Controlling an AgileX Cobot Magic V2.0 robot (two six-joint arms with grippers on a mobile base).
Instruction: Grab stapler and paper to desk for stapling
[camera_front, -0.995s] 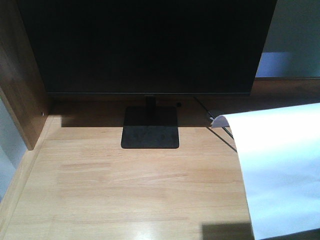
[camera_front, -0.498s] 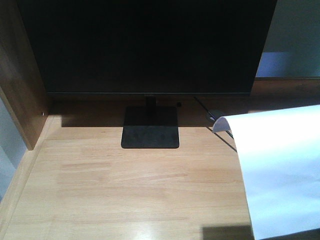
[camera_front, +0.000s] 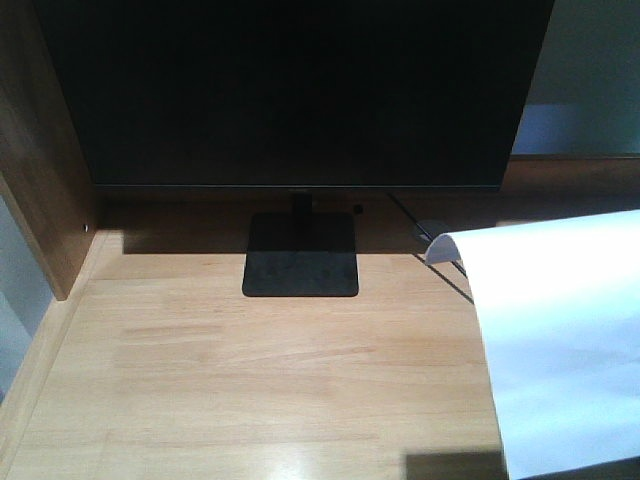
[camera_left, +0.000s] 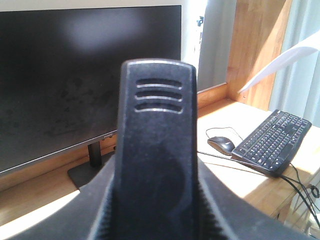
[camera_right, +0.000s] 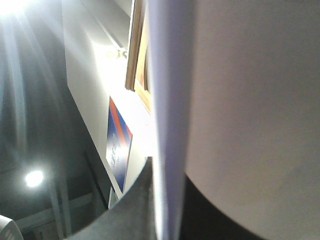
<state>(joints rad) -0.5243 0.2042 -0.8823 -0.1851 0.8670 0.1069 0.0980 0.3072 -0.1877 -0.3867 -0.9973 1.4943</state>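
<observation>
The left gripper (camera_left: 155, 200), low in its wrist frame, clamps ribbed fingers (camera_left: 95, 220) on the stapler (camera_left: 156, 140); the right gripper (camera_right: 167, 210), bottom centre, pinches the paper (camera_right: 250, 100) edge-on.

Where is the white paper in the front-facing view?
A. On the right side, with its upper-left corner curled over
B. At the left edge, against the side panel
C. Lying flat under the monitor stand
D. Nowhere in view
A: the paper fills the right side of the front-facing view, its upper-left corner curls over, and it is well to the right of the monitor stand.
</observation>
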